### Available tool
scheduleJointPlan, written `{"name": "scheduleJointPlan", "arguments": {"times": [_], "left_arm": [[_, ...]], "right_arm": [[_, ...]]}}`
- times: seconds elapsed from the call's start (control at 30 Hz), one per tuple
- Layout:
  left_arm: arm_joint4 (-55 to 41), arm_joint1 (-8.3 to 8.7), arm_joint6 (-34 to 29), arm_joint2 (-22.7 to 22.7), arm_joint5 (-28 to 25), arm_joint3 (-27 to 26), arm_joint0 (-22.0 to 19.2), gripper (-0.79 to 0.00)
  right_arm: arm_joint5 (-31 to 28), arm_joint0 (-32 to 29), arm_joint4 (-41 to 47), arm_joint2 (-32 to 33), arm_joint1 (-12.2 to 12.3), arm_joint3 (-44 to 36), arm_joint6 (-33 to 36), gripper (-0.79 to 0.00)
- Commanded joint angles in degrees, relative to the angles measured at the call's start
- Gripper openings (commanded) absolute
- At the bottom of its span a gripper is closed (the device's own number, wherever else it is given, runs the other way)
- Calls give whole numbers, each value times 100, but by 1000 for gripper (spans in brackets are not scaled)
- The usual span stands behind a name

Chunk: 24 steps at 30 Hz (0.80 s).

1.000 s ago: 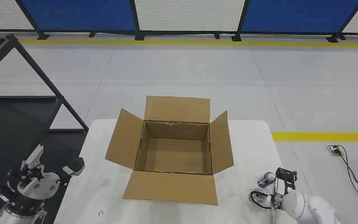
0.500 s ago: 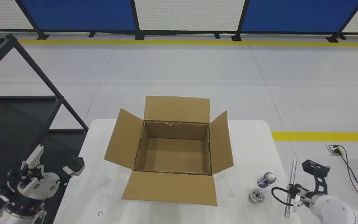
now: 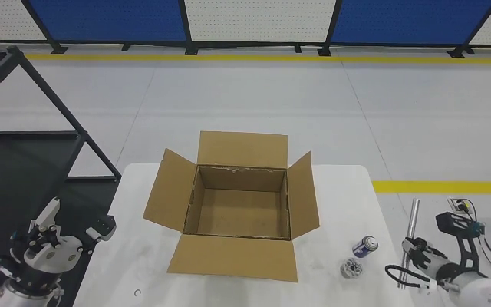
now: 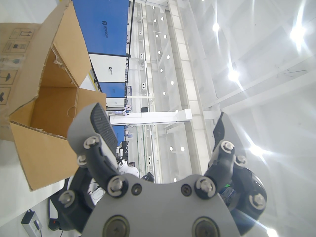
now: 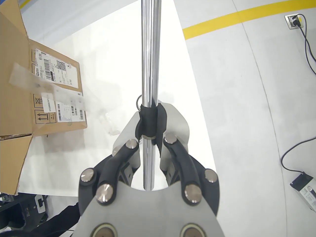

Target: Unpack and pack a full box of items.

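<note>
Open cardboard box [image 3: 242, 211] mid-table, empty; right gripper clamped on a metal rod.

At the table's left edge the left gripper [image 4: 160, 117] hangs with its fingers spread wide and nothing between them. The box stands in the middle of the white table [image 3: 337, 192] with all four flaps folded out and its brown floor bare. Its outer sides carry printed handling pictograms. An outer side bears white barcode labels and clear tape. To its right stand a small blue-and-white can [image 3: 365, 245] and a round item [image 3: 351, 268] too small to identify. Off the table's right edge, the right gripper [image 5: 149, 122] grips a shiny rod [image 5: 149, 50], whose far end is cut off in the right wrist view.
</note>
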Motion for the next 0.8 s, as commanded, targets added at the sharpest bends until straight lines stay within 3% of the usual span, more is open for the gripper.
{"name": "scheduleJointPlan", "arguments": {"times": [0.0,0.23,0.47,0.6,0.77], "left_arm": [[0,0,-1,0,0,0,0,0],[0,0,-1,0,0,0,0,0],[-100,6,157,-23,126,7,-57,0],[145,51,195,-17,479,-90,-119,0],[412,110,2,65,743,-93,-241,0]], "right_arm": [[0,0,0,0,0,-1,0,-785],[0,0,0,0,0,-1,0,-785],[-695,148,-105,-250,33,-540,-340,-785],[-1020,565,-324,-548,85,-917,-132,-785],[-1546,1568,-496,-1249,149,-917,99,-785]]}}
